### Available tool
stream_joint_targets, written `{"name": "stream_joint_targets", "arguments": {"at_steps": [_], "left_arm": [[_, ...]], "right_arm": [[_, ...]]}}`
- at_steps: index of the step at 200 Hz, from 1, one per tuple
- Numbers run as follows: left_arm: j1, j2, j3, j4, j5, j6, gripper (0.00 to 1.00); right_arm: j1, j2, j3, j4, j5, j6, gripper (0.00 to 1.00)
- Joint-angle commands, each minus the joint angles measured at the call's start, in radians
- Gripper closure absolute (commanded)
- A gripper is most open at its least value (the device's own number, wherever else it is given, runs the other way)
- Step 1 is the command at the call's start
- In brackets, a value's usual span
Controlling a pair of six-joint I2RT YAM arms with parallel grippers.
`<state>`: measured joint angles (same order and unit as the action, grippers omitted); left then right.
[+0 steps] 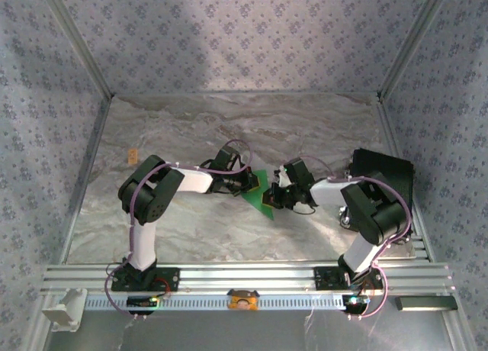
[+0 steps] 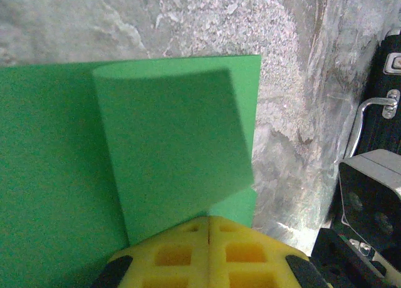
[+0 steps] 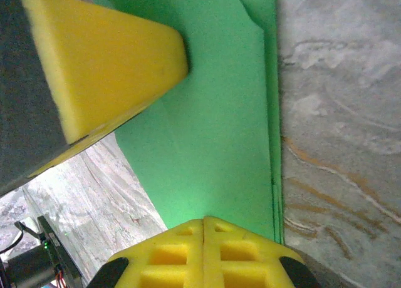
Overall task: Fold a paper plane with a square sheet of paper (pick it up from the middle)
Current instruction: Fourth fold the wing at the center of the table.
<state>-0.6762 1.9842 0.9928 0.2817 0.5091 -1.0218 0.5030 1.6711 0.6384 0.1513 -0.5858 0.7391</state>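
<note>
Trouble at the left claw [image 2: 208, 228]: pads clenched on a curled flap of the green paper [image 2: 56, 175], and a tug could slip it free or crease it crooked. Right claw [image 3: 203, 228], pads pressed shut, sits on the paper's opposite edge. Both arms bend inward, wrists low, meeting over the table [image 1: 191, 130].

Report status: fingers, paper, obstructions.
Left gripper, right gripper: fingers shut, both at the sheet. Sheet part-folded, one flap curled over. Black case at right, apart.
</note>
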Motion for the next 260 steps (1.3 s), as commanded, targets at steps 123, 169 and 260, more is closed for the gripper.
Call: {"name": "stream_joint_targets", "arguments": {"at_steps": [123,169,260], "left_arm": [[-0.051,-0.045,0.03,-0.129,0.024,0.051,1.0],[-0.067,-0.029,0.05,-0.16,0.016,0.052,1.0],[0.003,0.037,0.058,-0.237,-0.06,0.036,1.0]], "right_arm": [[-0.031,0.056,-0.088,0.028,-0.01,0.024,1.0],[-0.038,0.056,-0.098,0.031,-0.015,0.024,1.0],[-0.052,0.045,-0.122,0.022,-0.015,0.012,1.0]]}}
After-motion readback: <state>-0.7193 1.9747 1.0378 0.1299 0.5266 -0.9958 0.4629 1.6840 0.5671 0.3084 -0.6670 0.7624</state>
